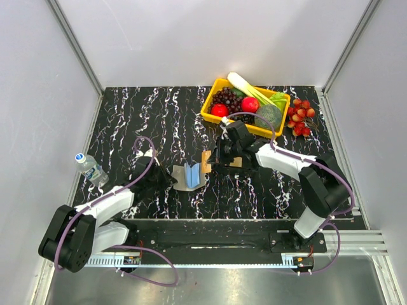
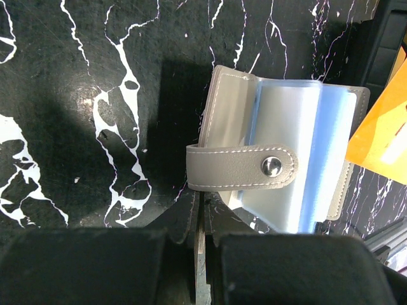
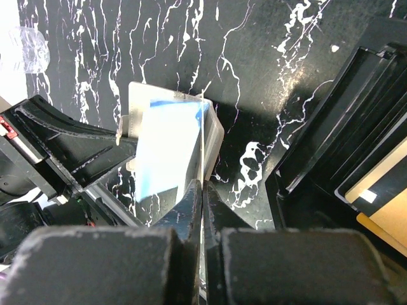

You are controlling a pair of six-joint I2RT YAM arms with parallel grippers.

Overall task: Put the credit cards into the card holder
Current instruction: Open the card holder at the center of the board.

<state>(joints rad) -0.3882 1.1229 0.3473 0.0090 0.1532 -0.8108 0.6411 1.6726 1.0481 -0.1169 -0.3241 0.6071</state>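
Looking down, I saw a black table with white wiggly lines and plain grey walls. My left gripper pinched the grey cover of the card holder. It lay open mid-table, soft see-through blue pockets fanned upward, strap across them. My right gripper pinched a thin orange-brown credit card on edge, pointing at the pockets.

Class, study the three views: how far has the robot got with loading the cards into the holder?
Done: the card holder lies open; no card is visible in its clear sleeves. In hand: the left gripper pinches the holder's cover while the right gripper holds one card edge-on over the holder. Left: sliding it in, then the other cards in the black tray.
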